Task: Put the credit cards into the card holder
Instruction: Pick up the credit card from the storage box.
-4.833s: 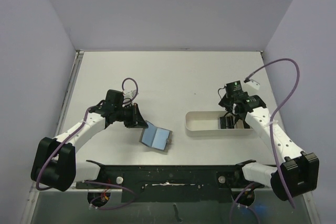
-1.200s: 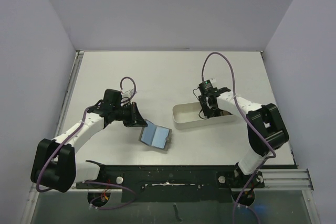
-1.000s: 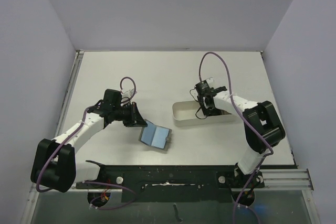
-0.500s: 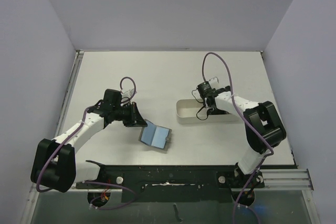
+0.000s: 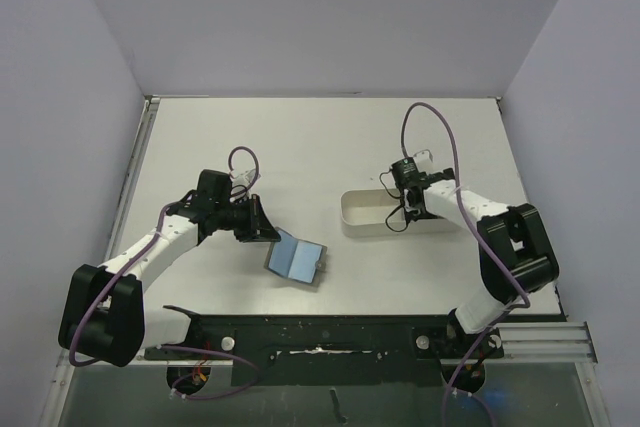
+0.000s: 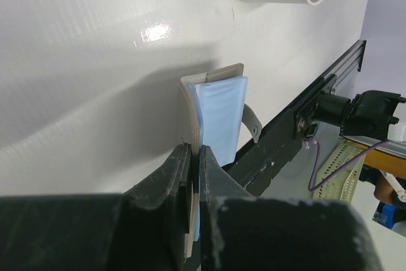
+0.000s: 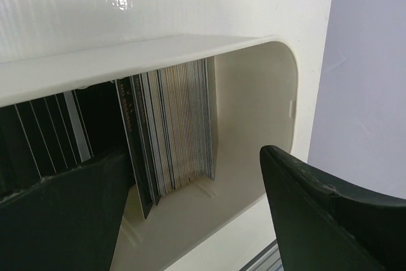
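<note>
The card holder (image 5: 297,260) lies open on the table, blue lining up. My left gripper (image 5: 262,227) is shut on its grey outer flap (image 6: 192,132), with the blue lining (image 6: 219,111) stretching away from the jaws. The credit cards (image 7: 170,130) stand on edge as a stack of several thin dark and light cards inside the white oblong tray (image 7: 127,61). My right gripper (image 5: 411,209) reaches into that tray (image 5: 365,213). In the right wrist view this gripper (image 7: 193,204) is open, its fingers either side of the stack's end, with nothing pinched between them.
The tray's rounded end wall (image 7: 279,93) lies just past the cards. A black rail (image 5: 320,332) with both arm bases runs along the near table edge. Purple cables loop above each wrist. Side walls bound the table left and right.
The right gripper has moved down into the tray, and the tray has slid with it. Its jaws have opened wider. The left arm and the card holder have not moved.
</note>
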Robot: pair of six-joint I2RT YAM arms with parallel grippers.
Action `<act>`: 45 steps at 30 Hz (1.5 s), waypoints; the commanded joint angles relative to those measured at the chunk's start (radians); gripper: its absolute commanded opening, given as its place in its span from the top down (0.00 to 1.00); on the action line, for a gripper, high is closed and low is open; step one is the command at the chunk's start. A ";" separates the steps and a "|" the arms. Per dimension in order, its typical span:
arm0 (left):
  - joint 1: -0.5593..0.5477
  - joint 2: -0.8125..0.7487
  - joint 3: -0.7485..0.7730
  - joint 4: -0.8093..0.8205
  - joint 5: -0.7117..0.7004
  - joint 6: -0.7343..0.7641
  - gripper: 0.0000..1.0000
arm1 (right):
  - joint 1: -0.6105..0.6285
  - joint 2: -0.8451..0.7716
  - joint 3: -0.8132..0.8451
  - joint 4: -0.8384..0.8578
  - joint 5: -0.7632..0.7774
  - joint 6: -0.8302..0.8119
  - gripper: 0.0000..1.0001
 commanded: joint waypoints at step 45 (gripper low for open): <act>0.011 -0.001 0.021 0.061 -0.005 -0.018 1.00 | -0.159 -0.090 0.015 0.019 -0.090 -0.047 0.63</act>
